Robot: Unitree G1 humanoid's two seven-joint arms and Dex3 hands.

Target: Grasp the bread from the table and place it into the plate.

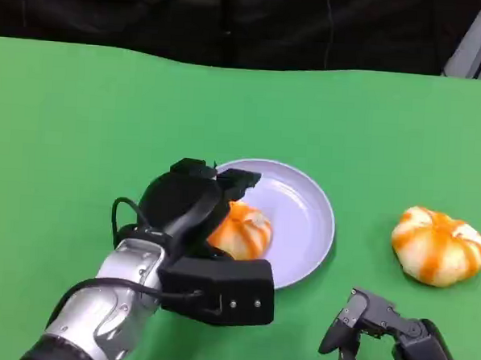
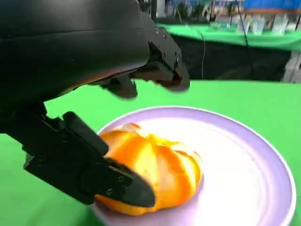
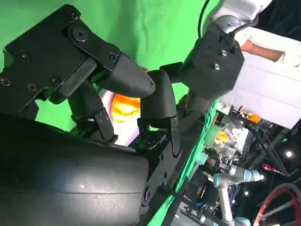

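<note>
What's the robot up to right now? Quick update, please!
Left hand around bread, bread resting on plate. Right hand idle, fingers curled, holding nothing. Second bread on table beside plate. Nothing in the way.

A robotics lab: green-covered table [image 1: 82,123], black backdrop curtain [image 1: 233,22], other robot arms [image 3: 230,181] among cables.

Light fell evenly and brightly on the green cloth-covered table [image 1: 82,123], with soft shadows under the pale lilac round plate [image 1: 307,224]. Its surface showed mild glare. The black many-fingered left hand [image 2: 70,56] looked blurred up close, perhaps out of focus.
</note>
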